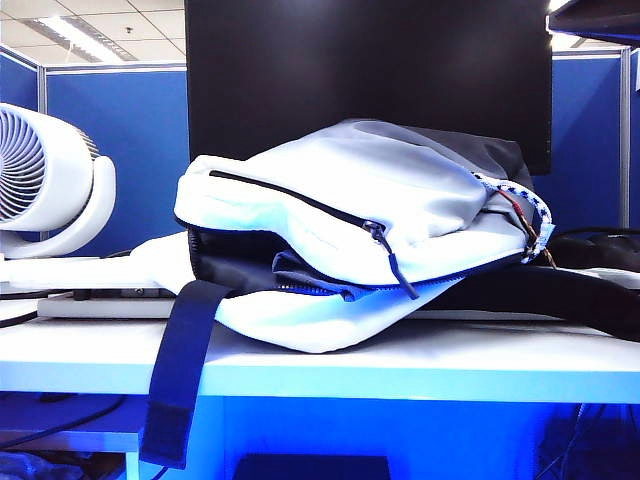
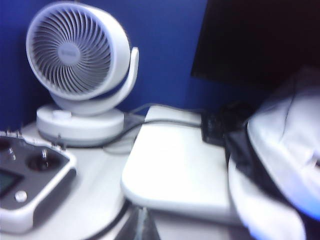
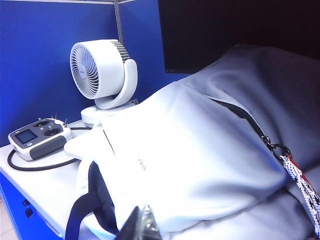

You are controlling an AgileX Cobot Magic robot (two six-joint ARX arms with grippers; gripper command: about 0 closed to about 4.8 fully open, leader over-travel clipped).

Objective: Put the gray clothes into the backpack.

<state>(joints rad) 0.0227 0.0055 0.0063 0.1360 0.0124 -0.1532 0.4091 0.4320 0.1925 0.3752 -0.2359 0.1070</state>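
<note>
Both hands are sitting closed and empty: my right hand (image 3: 142, 220) is hovering nearer the backpack (image 3: 200, 165), whose open mouth is showing the gray clothes (image 1: 305, 270) inside, while my left hand (image 2: 140, 225) is facing the tabletop (image 2: 95, 200) beside it.

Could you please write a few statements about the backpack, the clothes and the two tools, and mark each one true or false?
1. The backpack lies on its side on the table. True.
2. The gray clothes lie spread beside the backpack. False: only a fold shows inside its open zipper.
3. The left tool holds a strap. False: it is shut on nothing, near the fan.
4. The right tool is shut, above the backpack. True.
5. A remote controller sits by the fan. True.
</note>
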